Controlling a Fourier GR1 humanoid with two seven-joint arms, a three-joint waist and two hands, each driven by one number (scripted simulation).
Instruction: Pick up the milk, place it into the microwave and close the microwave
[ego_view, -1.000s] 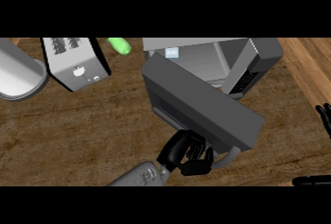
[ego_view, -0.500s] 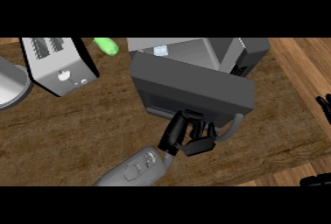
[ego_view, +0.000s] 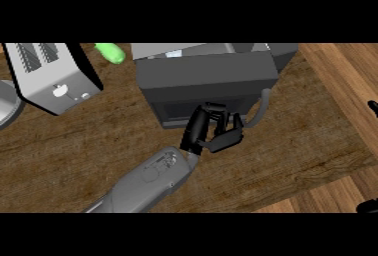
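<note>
The dark grey microwave (ego_view: 214, 55) stands at the top middle of the head view. Its door (ego_view: 210, 82) is swung almost shut across the front, with the curved handle (ego_view: 261, 107) at its right end. My left hand (ego_view: 210, 131) comes up from the lower left and lies against the door's lower face, fingers curled and touching it, holding nothing. A pale patch (ego_view: 176, 53) shows behind the door's top edge; I cannot tell whether it is the milk. Only a small black part of my right hand (ego_view: 373, 108) shows at the right edge.
A silver toaster (ego_view: 52, 75) stands at the upper left, with a green object (ego_view: 111, 52) between it and the microwave. A grey round rim (ego_view: 6, 107) shows at the left edge. Lighter wood (ego_view: 347, 75) runs along the right side.
The microwave door has swung from standing out at an angle to nearly shut. My left hand has followed it, moving up against the door.
</note>
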